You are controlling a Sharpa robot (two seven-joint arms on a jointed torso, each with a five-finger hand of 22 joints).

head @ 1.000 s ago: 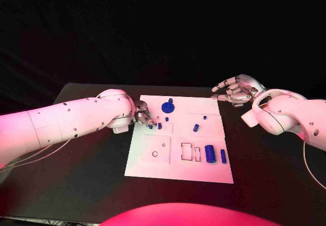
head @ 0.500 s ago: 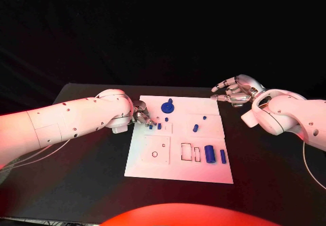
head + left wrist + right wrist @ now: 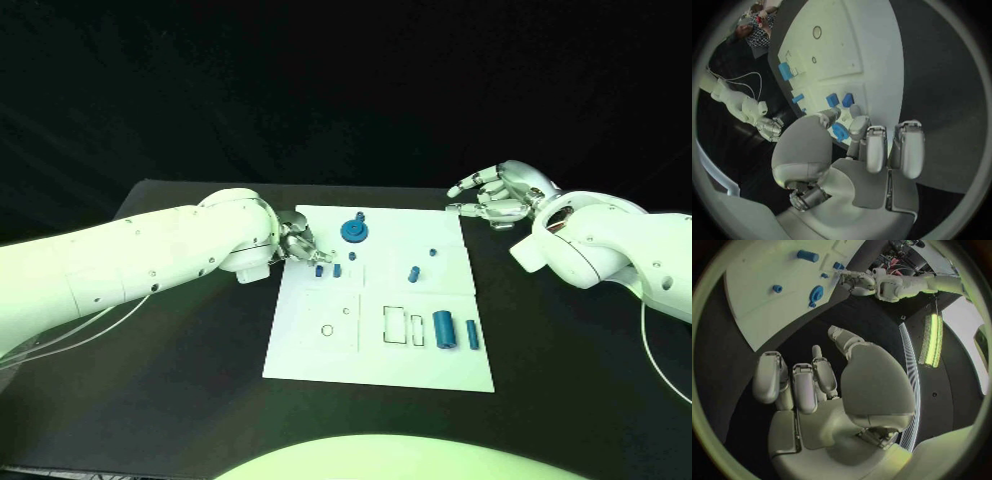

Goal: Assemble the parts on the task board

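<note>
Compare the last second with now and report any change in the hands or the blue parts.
Nothing has visibly moved. The left hand still has its fingertips at the small blue pieces near the left edge of the task board; whether it grips one cannot be told. The right hand stays raised off the board's far right corner, holding nothing. The other parts lie as before.

Desk [image 3: 173, 390]: black. Task board [image 3: 378, 360]: white, thin dark outlines of slots. Parts [image 3: 446, 329]: blue, round disc part [image 3: 353, 231] likewise blue. Arms white; left hand [image 3: 302, 246] and right hand [image 3: 498, 196] silver.
</note>
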